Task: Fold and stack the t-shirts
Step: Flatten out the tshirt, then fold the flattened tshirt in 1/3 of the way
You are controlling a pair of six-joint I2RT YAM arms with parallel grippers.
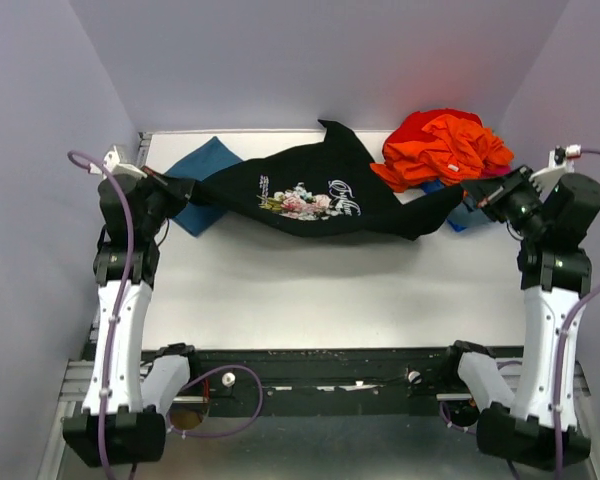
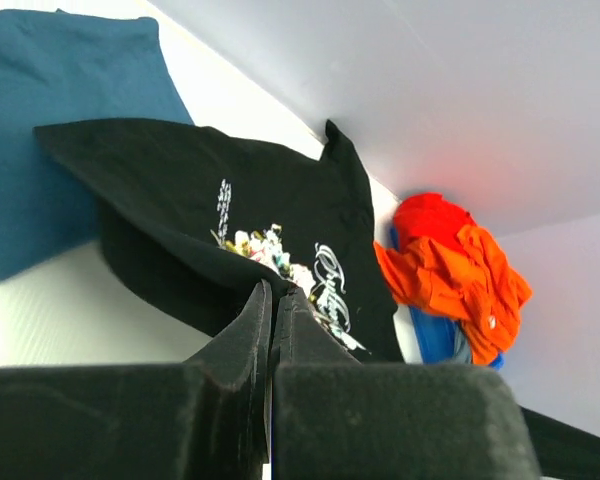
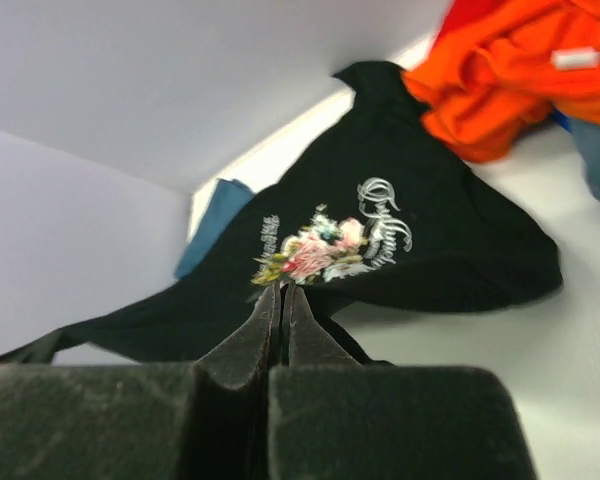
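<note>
The black t-shirt [image 1: 310, 200] with the floral print and white lettering hangs stretched between my two grippers above the white table [image 1: 310, 290]. My left gripper [image 1: 165, 190] is shut on its left end, and my right gripper [image 1: 475, 195] is shut on its right end. In the left wrist view the shut gripper [image 2: 273, 295] pinches black cloth [image 2: 230, 190]. In the right wrist view the shut gripper [image 3: 282, 292] also holds the black shirt [image 3: 420, 250]. The teal-blue shirt [image 1: 205, 180] lies flat at the back left, partly under the black one; it also shows in the wrist views [image 2: 70, 120] [image 3: 215, 225].
A heap of orange and red garments [image 1: 445, 145] lies at the back right, over a blue garment [image 1: 465, 215]; the heap also shows in the wrist views [image 2: 450, 270] [image 3: 520, 70]. Pale walls close in the table at the back and on both sides.
</note>
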